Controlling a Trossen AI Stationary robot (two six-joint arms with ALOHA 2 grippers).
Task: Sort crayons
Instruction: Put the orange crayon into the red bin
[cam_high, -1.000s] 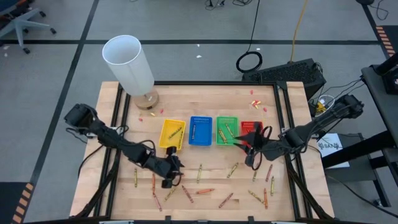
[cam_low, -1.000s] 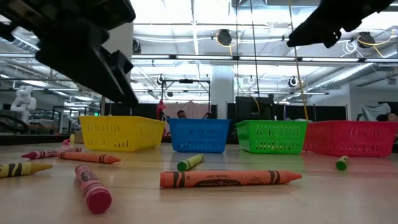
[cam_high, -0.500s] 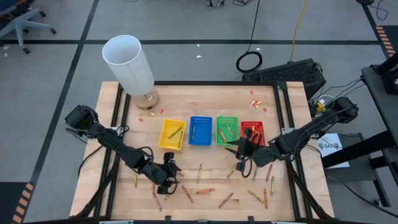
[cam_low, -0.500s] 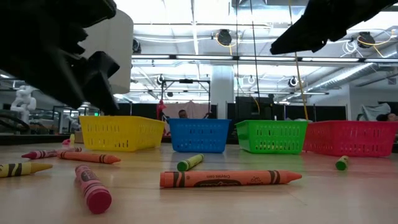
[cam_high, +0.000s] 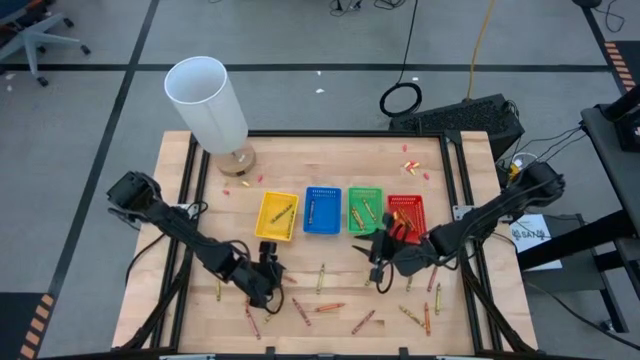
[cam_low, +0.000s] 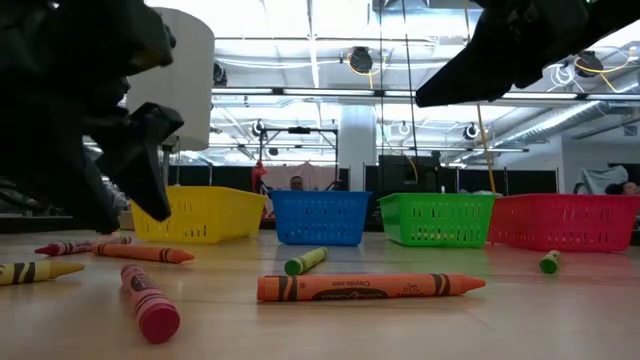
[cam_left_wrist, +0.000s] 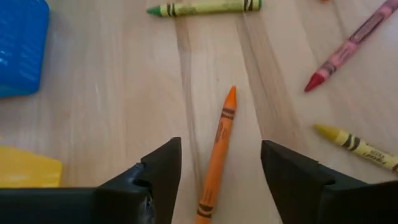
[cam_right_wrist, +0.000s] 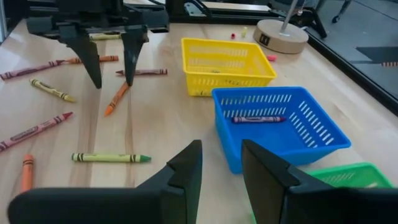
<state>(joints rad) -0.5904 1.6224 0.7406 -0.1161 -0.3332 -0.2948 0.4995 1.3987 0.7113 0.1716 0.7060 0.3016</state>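
Most crayons (cam_high: 330, 307) lie loose on the table (cam_high: 330, 170); few sit in trays (cam_high: 322, 210). Left gripper (cam_left_wrist: 217, 163) jaws wide over an orange crayon (cam_left_wrist: 216, 158); right gripper (cam_right_wrist: 217, 163) narrow, empty.

Taking the blue tray (cam_high: 322, 210) as the landmark: the yellow tray (cam_high: 277, 215), green tray (cam_high: 364, 208) and red tray (cam_high: 405, 212) stand in one close row with it, leaving only narrow gaps. In front of it lies open wood strewn with crayons (cam_high: 321, 278), and there the left gripper (cam_high: 269, 279) and right gripper (cam_high: 377, 262) stand. Behind it the table (cam_high: 330, 160) is mostly bare; the lamp (cam_high: 208, 104) rises at the far left corner.
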